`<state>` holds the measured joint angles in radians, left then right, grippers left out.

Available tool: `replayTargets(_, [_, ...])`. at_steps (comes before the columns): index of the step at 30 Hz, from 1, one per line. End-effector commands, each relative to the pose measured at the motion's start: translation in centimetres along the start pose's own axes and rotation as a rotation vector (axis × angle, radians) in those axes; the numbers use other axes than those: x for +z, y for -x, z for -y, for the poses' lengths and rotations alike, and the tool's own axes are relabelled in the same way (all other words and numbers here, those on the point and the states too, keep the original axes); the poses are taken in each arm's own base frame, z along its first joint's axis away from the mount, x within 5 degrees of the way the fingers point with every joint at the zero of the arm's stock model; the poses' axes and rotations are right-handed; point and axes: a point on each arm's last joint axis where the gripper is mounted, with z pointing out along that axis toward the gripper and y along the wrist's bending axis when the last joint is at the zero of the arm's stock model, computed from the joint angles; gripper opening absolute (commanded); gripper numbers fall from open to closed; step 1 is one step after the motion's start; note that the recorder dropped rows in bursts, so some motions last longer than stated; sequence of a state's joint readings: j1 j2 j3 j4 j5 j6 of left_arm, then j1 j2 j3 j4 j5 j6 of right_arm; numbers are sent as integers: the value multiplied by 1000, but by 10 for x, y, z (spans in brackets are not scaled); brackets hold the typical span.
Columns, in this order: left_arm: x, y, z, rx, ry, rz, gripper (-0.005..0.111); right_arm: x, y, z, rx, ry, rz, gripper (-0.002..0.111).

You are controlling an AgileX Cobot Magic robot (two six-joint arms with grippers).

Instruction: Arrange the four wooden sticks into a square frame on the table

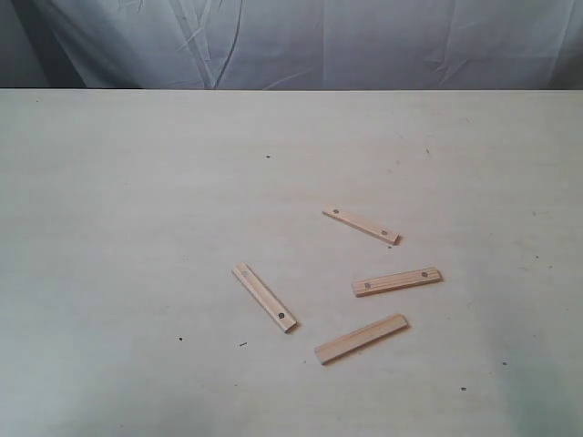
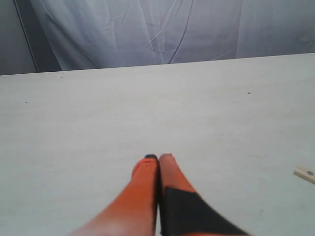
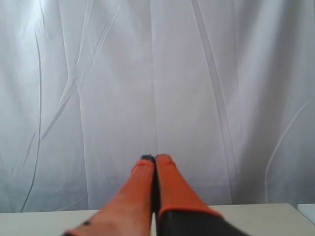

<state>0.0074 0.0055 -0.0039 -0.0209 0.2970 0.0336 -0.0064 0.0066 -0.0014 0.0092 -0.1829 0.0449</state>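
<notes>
Sticks (image 1: 264,297) apart on table (image 1: 109,228); one cropped at wrist-view edge | left end effector (image 2: 158,158), right end effector (image 3: 155,158): together

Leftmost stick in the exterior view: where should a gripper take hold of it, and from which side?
Probably at mid-length on the leftmost stick, coming straight down, jaws across its narrow width. It lies flat on the table, slanted, with bare surface along both long edges. The left gripper, shut now, must open first.
</notes>
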Motion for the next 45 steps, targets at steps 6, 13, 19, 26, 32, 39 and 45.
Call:
replayTargets(6, [0, 0, 0, 0, 0, 14, 0, 9, 3, 0, 85, -22, -244, -1])
replayTargets(13, [0, 0, 0, 0, 0, 14, 0, 64, 22, -4, 106, -33, -654, -1])
replayTargets(19, [0, 0, 0, 0, 0, 14, 0, 121, -15, -8, 153, -15, -986, -1])
replayTargets(26, [0, 0, 0, 0, 0, 14, 0, 187, -53, -50, 55, 319, -1268, -1])
replayTargets(32, [0, 0, 0, 0, 0, 14, 0, 233, -94, -110, -162, 552, -1377, -1])
replayTargets(39, [0, 0, 0, 0, 0, 14, 0, 268, -132, -169, -390, 725, -1409, 32])
replayTargets(45, [0, 0, 0, 0, 0, 14, 0, 277, -160, -183, -501, 767, -1432, 41])
